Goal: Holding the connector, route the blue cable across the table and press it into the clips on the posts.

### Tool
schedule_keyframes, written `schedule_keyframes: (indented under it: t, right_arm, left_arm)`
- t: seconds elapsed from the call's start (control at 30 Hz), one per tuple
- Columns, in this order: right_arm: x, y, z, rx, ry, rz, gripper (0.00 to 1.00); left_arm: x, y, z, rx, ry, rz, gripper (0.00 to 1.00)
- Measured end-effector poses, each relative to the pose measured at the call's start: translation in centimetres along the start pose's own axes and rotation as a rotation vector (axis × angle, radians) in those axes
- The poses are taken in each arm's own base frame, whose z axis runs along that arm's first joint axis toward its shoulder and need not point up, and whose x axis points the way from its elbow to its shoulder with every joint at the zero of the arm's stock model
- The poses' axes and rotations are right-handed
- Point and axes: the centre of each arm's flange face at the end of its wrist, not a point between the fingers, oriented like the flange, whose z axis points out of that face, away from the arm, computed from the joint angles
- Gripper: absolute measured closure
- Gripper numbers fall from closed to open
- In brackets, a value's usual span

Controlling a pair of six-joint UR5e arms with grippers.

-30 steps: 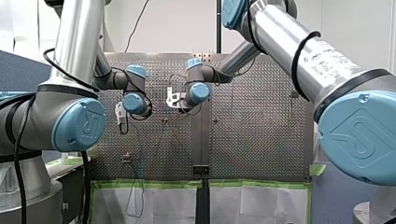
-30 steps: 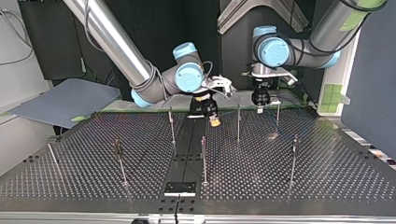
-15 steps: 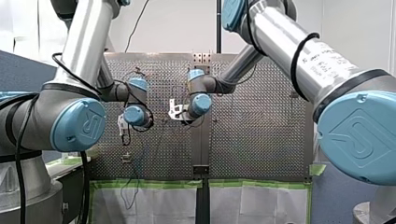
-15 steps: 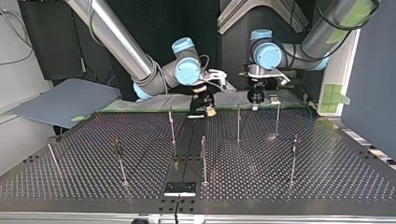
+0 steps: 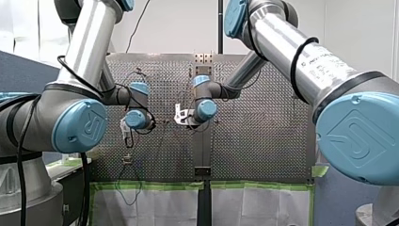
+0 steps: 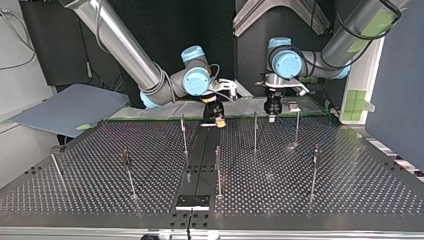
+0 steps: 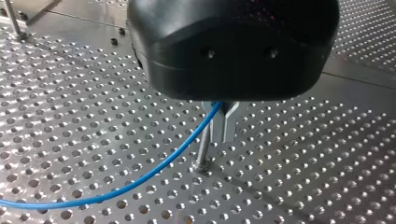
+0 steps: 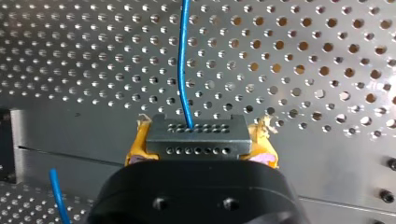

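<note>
Two yellow pads [image 8: 135, 154] of the right gripper [image 8: 200, 145] are clamped on the sides of a grey connector [image 8: 198, 135], whose face carries rows of small holes. From that face the blue cable [image 8: 182, 56] runs straight ahead of the gripper over the perforated table [image 8: 303, 56]. A second short stretch of blue shows beside the gripper's black body. In the top view this gripper [image 6: 216, 116] hangs low over the dark centre strip [image 6: 200, 160] near the table's far edge, with a yellow pad showing at its tip.

The left gripper [image 7: 223, 126] has its narrow metal fingers [image 7: 229, 123] standing close together. The cable [image 7: 140, 179] comes out from between them near their roots and sweeps in a long curve across the holes and off to one side. Just beside the fingertips stands a thin post [image 7: 203, 149], its foot set in the table; whether finger and post touch cannot be told. In the top view the left gripper [image 6: 271, 111] hangs to the right of the other one, well apart from it, between two of the far posts [image 6: 255, 132]. More posts stand nearer the camera, and the cable is too thin to follow there.
</note>
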Motion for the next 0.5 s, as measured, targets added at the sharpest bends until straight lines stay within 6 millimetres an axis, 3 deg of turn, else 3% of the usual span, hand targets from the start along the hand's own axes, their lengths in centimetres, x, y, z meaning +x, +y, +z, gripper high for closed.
schedule_keyframes:
  t: [0.5]
  right_arm:
    - [0.9,1.8,0.9,-0.006,0.029,0.026,1.0]
  left_arm:
    - [0.3,0.5,3.0,0.015,-0.012,-0.025,1.0]
